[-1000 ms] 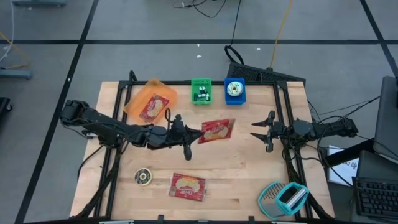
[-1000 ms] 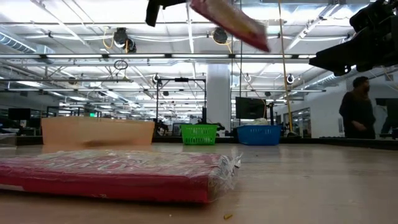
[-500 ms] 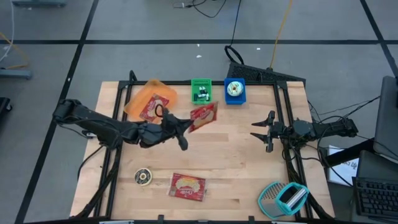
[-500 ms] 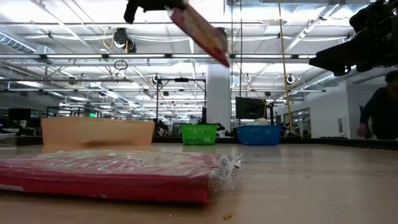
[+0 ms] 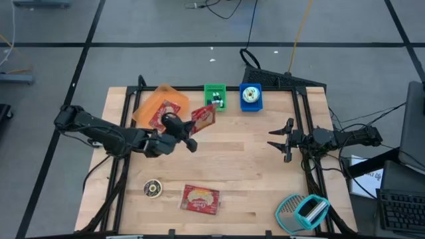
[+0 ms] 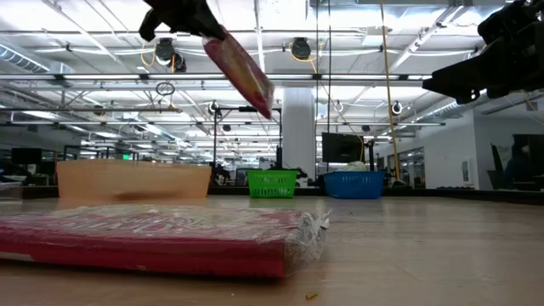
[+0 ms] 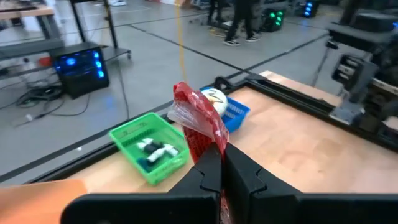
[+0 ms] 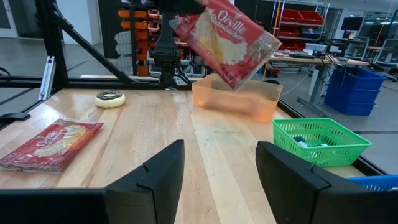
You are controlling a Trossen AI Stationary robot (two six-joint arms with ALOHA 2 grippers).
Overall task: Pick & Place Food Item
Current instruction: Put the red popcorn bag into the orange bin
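Note:
A red popcorn packet point(image 5: 204, 115) hangs in the air between the orange bin point(image 5: 151, 101) and the green basket point(image 5: 214, 97), with my left gripper point(image 5: 192, 129) shut on it. In the right wrist view the packet point(image 8: 227, 37) floats tilted above the bin point(image 8: 237, 99). Inside the bin lies another red packet point(image 5: 163, 117). A further red packet point(image 5: 200, 198) lies flat near the table's near edge. My right gripper point(image 5: 279, 141) waits open at the table's right side, holding nothing. My left gripper pinches the packet's near end point(image 7: 215, 144) between its two shut fingers point(image 7: 244, 175). The fingers come from the table's left, nearly level. The packet stands edge-on between them and sticks out ahead of them. It is lifted clear of the table and tilted point(image 6: 241, 73).
A blue basket point(image 5: 250, 97) holding a white round thing stands to the right of the green one at the far edge. A small round disc point(image 5: 153, 188) lies at the near left. A teal and white tool point(image 5: 303, 211) sits at the near right corner.
My left gripper has swung from the table's middle toward the far left, toward the orange bin, turning as it went and staying shut. The packet has gone with it, tipping from nearly flat to steeply tilted, clear of the table throughout.

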